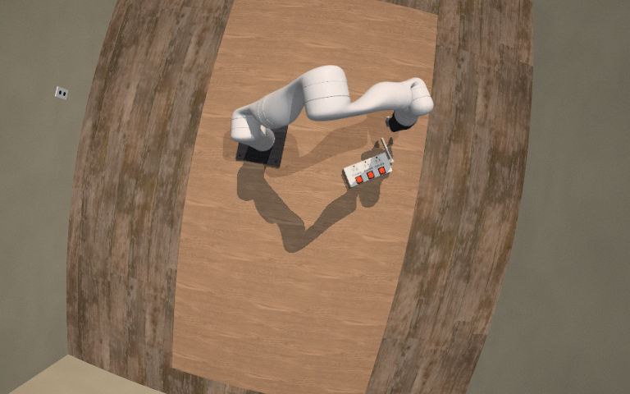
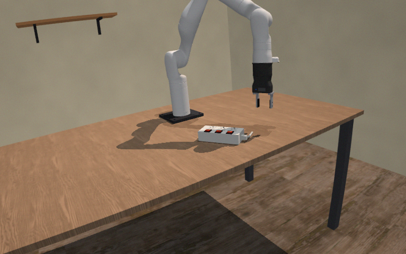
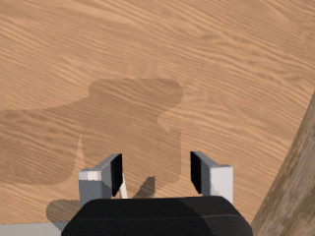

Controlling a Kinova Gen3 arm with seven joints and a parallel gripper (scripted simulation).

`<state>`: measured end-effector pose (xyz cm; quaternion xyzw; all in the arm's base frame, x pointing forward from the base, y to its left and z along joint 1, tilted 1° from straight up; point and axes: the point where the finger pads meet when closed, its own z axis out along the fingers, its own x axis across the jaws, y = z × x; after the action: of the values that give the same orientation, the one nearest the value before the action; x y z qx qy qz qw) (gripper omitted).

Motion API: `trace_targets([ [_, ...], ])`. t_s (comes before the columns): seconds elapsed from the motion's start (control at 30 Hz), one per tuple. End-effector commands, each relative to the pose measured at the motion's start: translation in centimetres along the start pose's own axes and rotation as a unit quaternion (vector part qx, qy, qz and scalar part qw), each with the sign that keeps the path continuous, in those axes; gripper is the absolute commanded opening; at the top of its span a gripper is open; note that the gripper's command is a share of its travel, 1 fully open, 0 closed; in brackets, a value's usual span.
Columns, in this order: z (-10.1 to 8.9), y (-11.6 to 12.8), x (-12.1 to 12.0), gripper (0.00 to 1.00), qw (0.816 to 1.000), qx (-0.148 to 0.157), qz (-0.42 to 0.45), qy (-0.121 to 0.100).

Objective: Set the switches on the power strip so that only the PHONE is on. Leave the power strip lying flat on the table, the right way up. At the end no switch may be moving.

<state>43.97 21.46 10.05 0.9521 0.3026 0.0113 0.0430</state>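
Note:
A white power strip (image 1: 367, 169) lies flat on the wooden table, right way up, with three red rocker switches (image 1: 370, 174) in a row and a short cord stub (image 1: 385, 146) at one end. It also shows in the exterior view (image 2: 220, 134). My gripper (image 2: 264, 102) is open and empty. It points down, well above the table, beyond the cord end of the strip. In the wrist view my fingers frame bare table.
The arm's black base plate (image 1: 261, 152) stands on the table left of the strip. The table's right edge (image 3: 289, 197) lies close to the gripper. A wall shelf (image 2: 65, 20) hangs far off at the back.

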Motion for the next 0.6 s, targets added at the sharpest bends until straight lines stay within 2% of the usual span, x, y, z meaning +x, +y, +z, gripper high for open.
trace_targets([
  [0.0,-0.1,0.4,0.0,1.0,1.0,0.0,0.003,0.001],
  [0.07,-0.1,0.4,0.0,1.0,1.0,0.0,0.003,0.001],
  [0.1,-0.1,1.4,-0.5,1.0,1.0,0.002,-0.001,0.0],
  [0.37,-0.1,1.4,-0.5,1.0,1.0,0.002,-0.001,0.0],
  [0.4,-0.1,2.4,-0.9,1.0,1.0,0.005,-0.004,-0.001],
  [0.57,-0.1,2.4,-0.9,1.0,1.0,0.005,-0.004,-0.001],
])
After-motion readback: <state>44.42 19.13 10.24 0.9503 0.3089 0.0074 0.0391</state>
